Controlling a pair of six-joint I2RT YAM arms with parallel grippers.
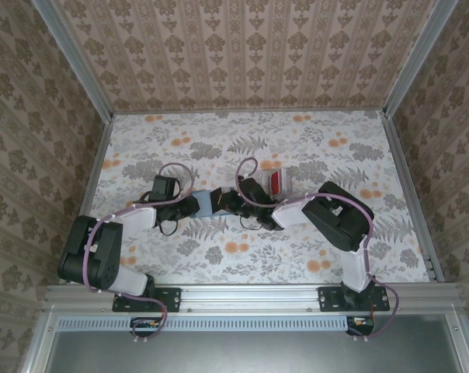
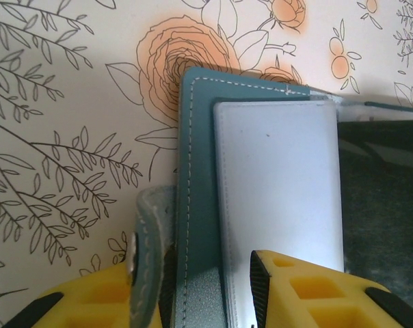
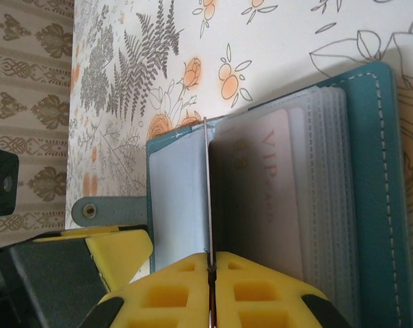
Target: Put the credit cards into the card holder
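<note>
1. My left pincer (image 2: 206, 301): the yellow fingers are partly closed and clamp one panel of the card holder (image 2: 196, 171). A pale sheet (image 2: 275, 191) lies flat on that panel; I cannot tell whether it is a sleeve or a card.
2. Card holder: teal with white stitching along its edges, lying open like a book in the middle of the desk (image 1: 297, 256), between my two pincers. Its snap strap (image 2: 146, 260) curls up beside one left finger.
3. My right pincer (image 3: 208, 277): the fingers are pressed together on a thin black credit card (image 3: 206, 191), seen edge-on. The card stands between the holder's bare panel and its stack of clear sleeves (image 3: 329, 205).
4. Sleeved card (image 3: 271, 184): pinkish, inside the nearest sleeve. It reads "VIP"; the smaller letters after it are too faint to read.
5. Clear tray (image 1: 275, 183): holds red contents and sits on the desk just beyond my right pincer.
</note>
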